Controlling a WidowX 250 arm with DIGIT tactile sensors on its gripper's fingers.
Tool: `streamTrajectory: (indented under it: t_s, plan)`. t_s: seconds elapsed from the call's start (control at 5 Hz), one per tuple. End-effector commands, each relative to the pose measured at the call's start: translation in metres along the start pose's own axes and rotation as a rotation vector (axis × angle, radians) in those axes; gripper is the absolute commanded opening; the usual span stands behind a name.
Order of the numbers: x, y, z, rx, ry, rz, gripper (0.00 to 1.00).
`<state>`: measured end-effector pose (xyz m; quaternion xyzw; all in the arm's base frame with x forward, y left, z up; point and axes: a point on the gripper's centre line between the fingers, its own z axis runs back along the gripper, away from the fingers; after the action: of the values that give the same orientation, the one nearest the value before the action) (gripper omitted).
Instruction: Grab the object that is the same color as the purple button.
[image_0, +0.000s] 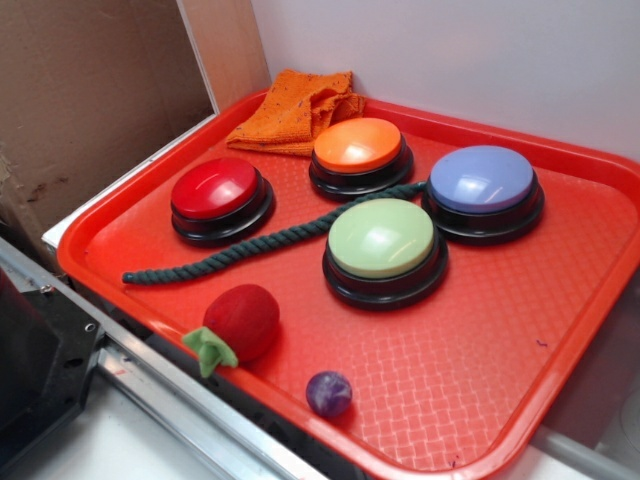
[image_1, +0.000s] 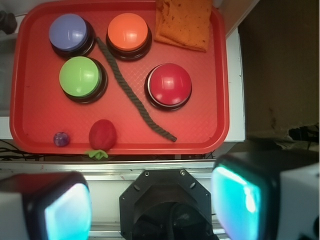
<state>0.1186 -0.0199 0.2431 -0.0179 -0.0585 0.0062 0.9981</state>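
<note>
A small dark purple ball (image_0: 329, 392) lies near the front edge of the red tray (image_0: 480, 400); in the wrist view the ball (image_1: 61, 139) sits at the tray's near left corner. The purple button (image_0: 482, 181) stands at the tray's back right, and in the wrist view the button (image_1: 70, 32) is at top left. My gripper (image_1: 152, 205) hangs high above the robot base, short of the tray, its jaws wide apart with nothing between them. The gripper does not show in the exterior view.
A red plush strawberry (image_0: 240, 322) lies left of the ball. A pale green button (image_0: 382, 240), an orange button (image_0: 358, 148), a red button (image_0: 216, 190), a dark green rope (image_0: 260, 246) and an orange cloth (image_0: 297, 107) also lie on the tray. A cardboard wall (image_0: 90, 100) stands left.
</note>
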Motion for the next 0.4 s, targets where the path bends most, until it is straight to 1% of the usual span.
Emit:
streamTrajectory:
  t_s: [0.0, 0.2]
  plan:
    - [0.000, 0.000, 0.000, 0.000, 0.000, 0.000, 1.00]
    - [0.007, -0.010, -0.016, -0.012, -0.020, -0.023, 1.00]
